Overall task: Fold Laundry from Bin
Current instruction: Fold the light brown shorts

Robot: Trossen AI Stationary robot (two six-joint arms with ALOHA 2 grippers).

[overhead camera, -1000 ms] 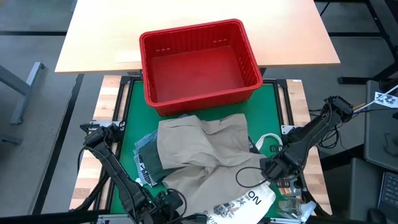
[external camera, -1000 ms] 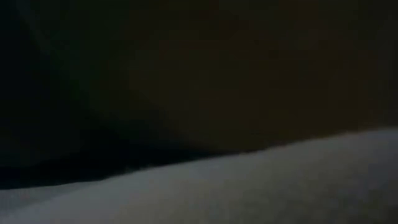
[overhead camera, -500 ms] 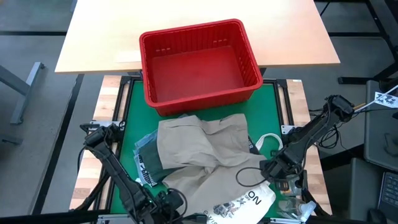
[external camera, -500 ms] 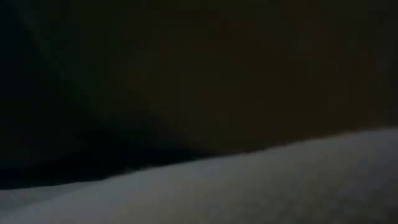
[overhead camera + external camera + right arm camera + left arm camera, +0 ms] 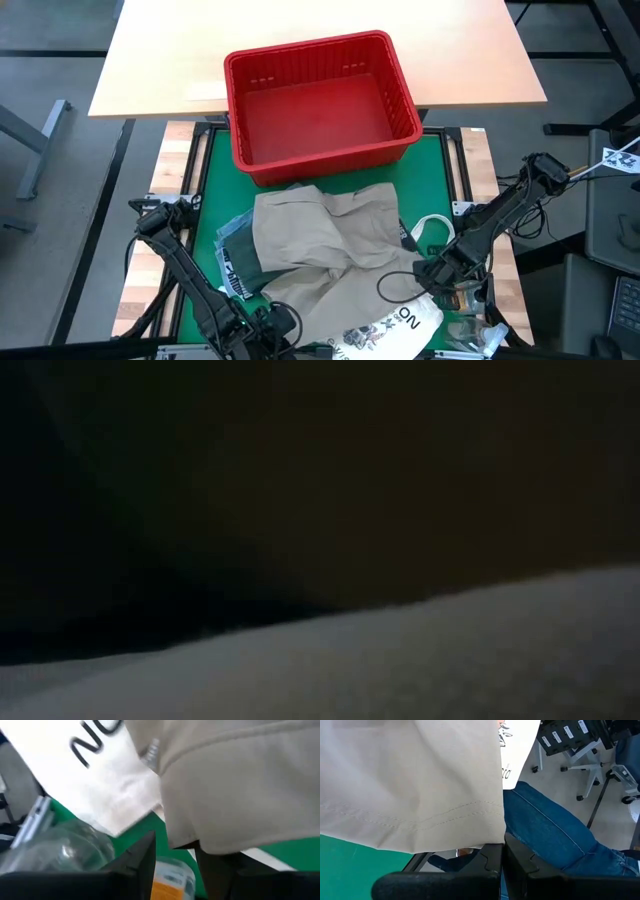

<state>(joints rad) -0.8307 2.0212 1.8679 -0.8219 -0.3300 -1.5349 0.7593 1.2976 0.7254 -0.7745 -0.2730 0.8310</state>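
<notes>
The red bin stands with nothing in it at the far side of the green mat. In front of it lies the laundry: a khaki garment spread over a dark green one. My left gripper is at the near edge, shut on the khaki garment's hem. My right gripper is low at the garment's near right edge, open. One finger stands beside a hanging fold of khaki, and the other is under that fold. Whether they touch it I cannot tell. My left gripper pinches the corner of the khaki garment's stitched hem between its two shut fingers. It comes slanting down from the table's near left. The cloth spreads away from the fingers over the green mat; how many layers are held I cannot tell.
A white printed tote bag lies at the near right, with a clear bottle and an orange-labelled one beside it. A black cable loop lies on the khaki. Pale cloth blocks the low view. Beyond the near edge are blue denim and chairs.
My right gripper has sunk a little toward the khaki garment's near right edge and tipped more steeply downward. The black cable loop beside it has shifted slightly. The garments and my left gripper have stayed as they were.
</notes>
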